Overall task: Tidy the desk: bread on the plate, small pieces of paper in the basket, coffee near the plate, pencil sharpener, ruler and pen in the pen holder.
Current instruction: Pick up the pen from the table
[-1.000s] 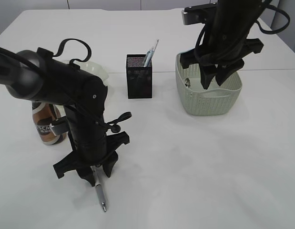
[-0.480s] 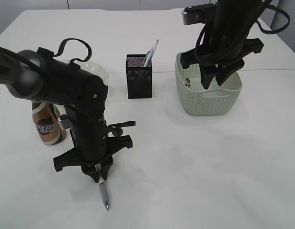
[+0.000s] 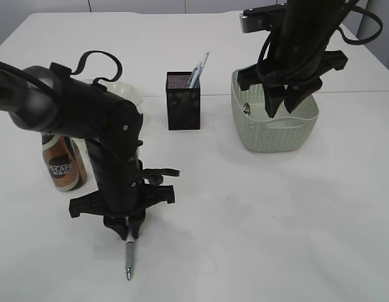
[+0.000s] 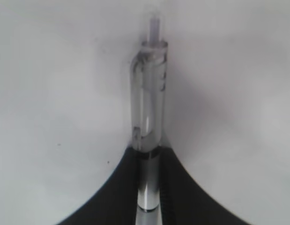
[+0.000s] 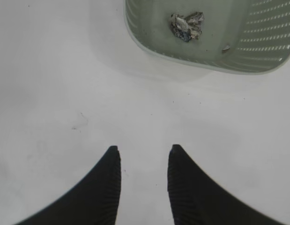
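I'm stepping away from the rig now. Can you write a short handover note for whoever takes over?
Left end effector: shut on the pen, low over the desk.
Right end effector: open, empty, above the basket.
Done: crumpled paper in the basket; coffee standing beside the plate.
Left: pen into the pen holder, which already holds something.
Bread, sharpener: not visible.
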Robot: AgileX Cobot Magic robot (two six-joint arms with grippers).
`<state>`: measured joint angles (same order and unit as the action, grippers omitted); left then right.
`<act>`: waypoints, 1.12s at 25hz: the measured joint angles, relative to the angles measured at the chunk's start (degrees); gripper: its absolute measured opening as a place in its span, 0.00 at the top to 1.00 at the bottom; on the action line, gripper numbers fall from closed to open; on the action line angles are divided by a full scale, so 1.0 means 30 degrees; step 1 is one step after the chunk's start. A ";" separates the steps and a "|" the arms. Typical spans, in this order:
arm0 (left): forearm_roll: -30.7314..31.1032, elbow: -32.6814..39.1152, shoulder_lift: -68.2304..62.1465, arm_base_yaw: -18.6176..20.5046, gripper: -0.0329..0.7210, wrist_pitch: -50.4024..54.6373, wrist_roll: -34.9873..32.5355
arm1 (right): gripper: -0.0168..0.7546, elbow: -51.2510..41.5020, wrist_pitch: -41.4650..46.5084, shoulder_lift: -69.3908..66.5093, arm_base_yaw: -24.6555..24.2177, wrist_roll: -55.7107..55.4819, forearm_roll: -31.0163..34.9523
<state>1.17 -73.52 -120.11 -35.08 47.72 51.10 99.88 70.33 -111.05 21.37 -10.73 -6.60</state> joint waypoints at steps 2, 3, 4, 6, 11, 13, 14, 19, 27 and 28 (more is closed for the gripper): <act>0.0214 -0.0032 0.0000 0.0000 0.87 0.0151 -0.1083 | 0.61 0.0000 0.0000 0.0000 0.0000 0.0000 0.0000; 0.0422 -0.0032 0.0000 0.0000 0.87 0.0270 -0.1646 | 0.61 0.0000 0.0000 0.0000 0.0000 0.0000 0.0000; 0.0611 -0.0032 0.0000 0.0000 0.87 0.0402 -0.2189 | 0.61 0.0000 0.0000 0.0000 0.0000 0.0000 0.0000; 0.0879 -0.0032 0.0000 0.0000 0.87 0.0564 -0.3294 | 0.61 0.0000 0.0000 0.0000 0.0000 0.0000 0.0000; 0.1206 -0.0032 0.0000 0.0000 0.87 0.0644 -0.7205 | 0.61 0.0000 0.0000 0.0000 0.0000 0.0000 -0.0063; 0.1344 -0.0032 0.0000 0.0000 0.87 0.0644 -0.8398 | 0.61 0.0000 0.0000 0.0000 0.0000 0.0000 -0.0241; 0.1503 -0.0032 0.0000 0.0000 0.87 0.0644 -0.8739 | 0.61 0.0000 0.0000 0.0000 0.0000 0.0000 -0.0321; 0.1921 -0.0032 0.0000 0.0000 0.87 0.0722 -0.9173 | 0.61 0.0000 0.0000 0.0000 0.0000 0.0000 -0.0464; 0.2893 -0.0032 0.0000 0.0000 0.87 0.0794 -0.9324 | 0.61 0.0000 0.0000 0.0000 0.0000 0.0000 -0.0939; 0.2958 -0.0032 0.0000 0.0000 0.87 0.0758 -0.9338 | 0.61 0.0000 0.0000 0.0000 0.0000 0.0000 -0.1109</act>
<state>10.04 -73.62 -120.11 -35.08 50.00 23.08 99.88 70.33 -111.05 21.37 -10.73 -9.92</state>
